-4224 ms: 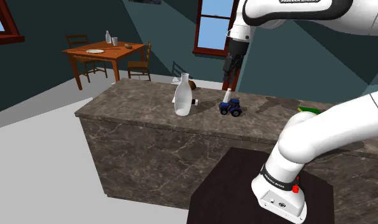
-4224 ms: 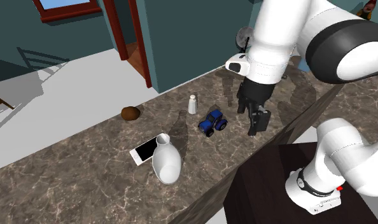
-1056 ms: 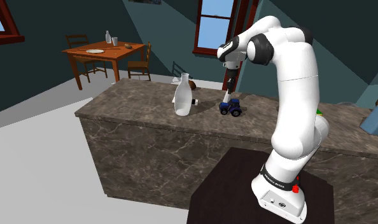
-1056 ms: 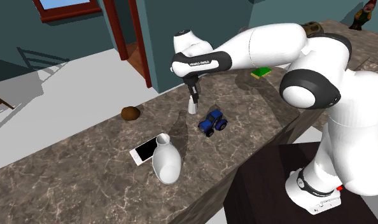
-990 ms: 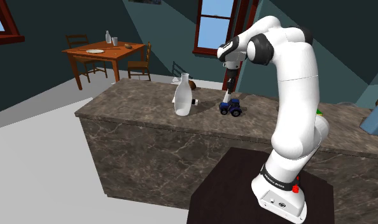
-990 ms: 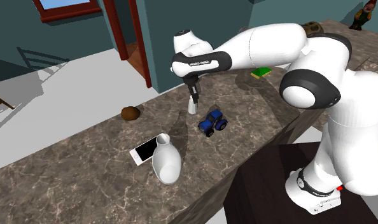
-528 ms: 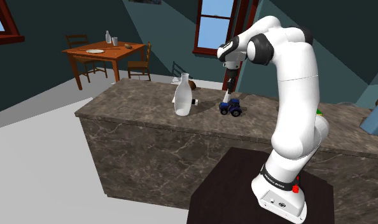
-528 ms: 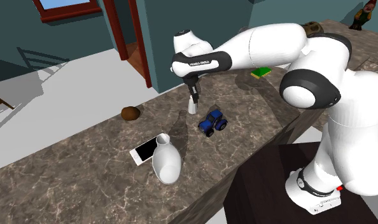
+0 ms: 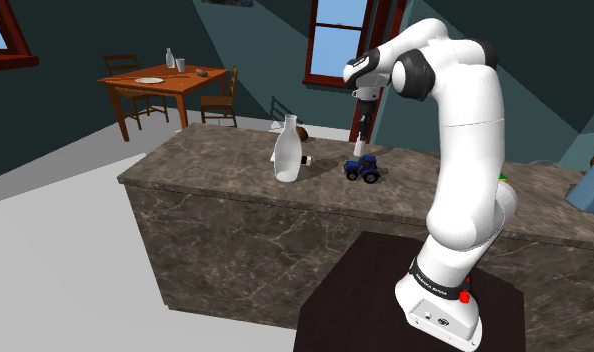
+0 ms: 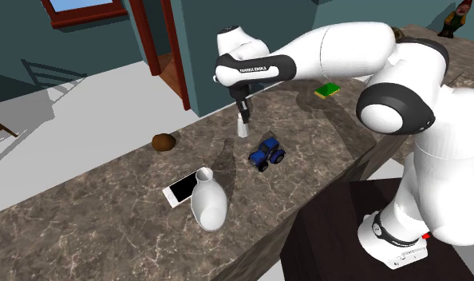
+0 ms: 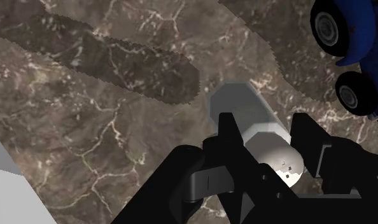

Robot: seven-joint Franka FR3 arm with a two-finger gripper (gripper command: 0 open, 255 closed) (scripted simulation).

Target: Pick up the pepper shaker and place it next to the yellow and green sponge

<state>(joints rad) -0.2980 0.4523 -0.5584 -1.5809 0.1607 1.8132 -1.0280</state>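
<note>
Pepper shaker (image 11: 245, 105) hangs clamped between the 2 fingers of the downward-pointing hand (image 11: 268, 126), over the marbled counter (image 10: 108, 219).

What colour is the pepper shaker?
The shaker is plain light grey, clearest in the wrist view.

Dark teal walls (image 9: 45, 120), grey floor (image 9: 55, 260); wooden dining table (image 9: 185, 80), red-framed windows (image 9: 335, 35)

Blue toy tractor (image 10: 267, 152), white vase (image 10: 209, 204), phone (image 10: 178, 192)
</note>
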